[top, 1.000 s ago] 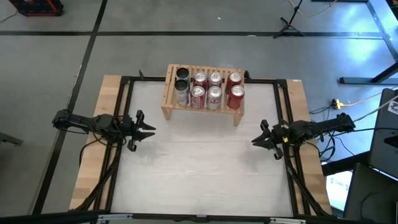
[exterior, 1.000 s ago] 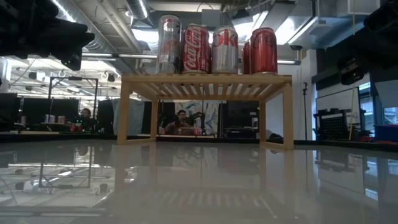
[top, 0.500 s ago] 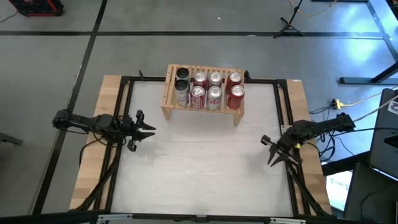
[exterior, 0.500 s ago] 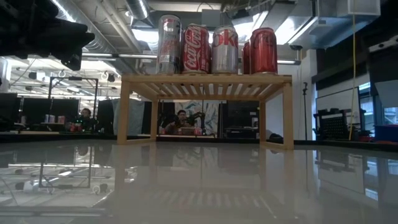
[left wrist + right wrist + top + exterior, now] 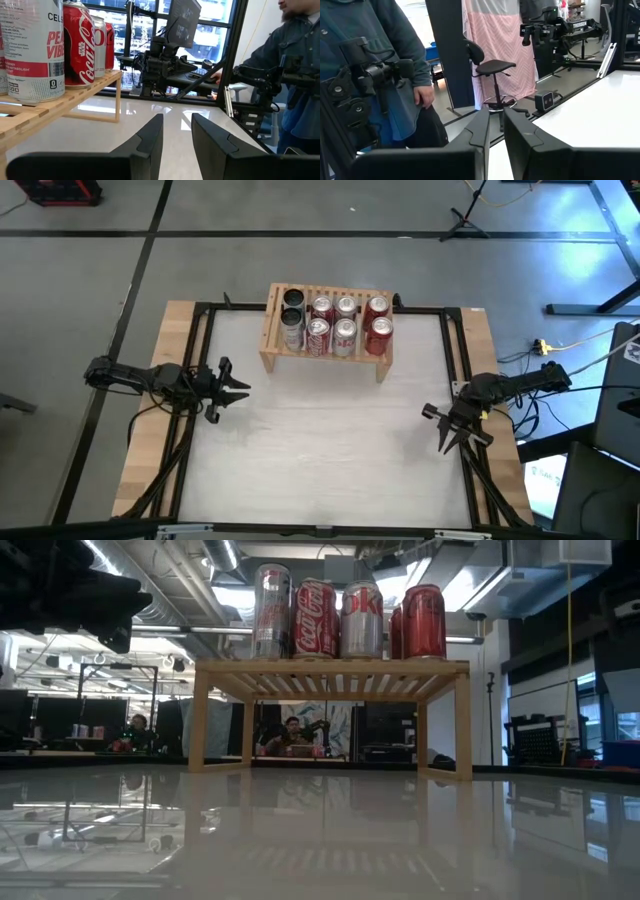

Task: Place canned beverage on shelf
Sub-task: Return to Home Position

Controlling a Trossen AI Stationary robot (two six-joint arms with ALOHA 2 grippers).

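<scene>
White table [image 5: 330, 470] fills the frame. The shelf [image 5: 325, 291] sits top centre, long axis left-to-right, with eight cans [image 5: 333, 325] upright on it. Left gripper [image 5: 238, 388] at mid-left and right gripper [image 5: 437, 428] at lower right both gape empty. The shelf lies up-frame of both, left nearer.

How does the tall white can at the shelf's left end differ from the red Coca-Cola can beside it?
Colour: the white can is white with red lettering; the red can is red with white script. Size: the white can is taller and looks slimmer than the red can. Place: the white can ends the row; the red can is one inward. Both stand upright on the shelf. The left gripper and right gripper wait apart from them.
</scene>
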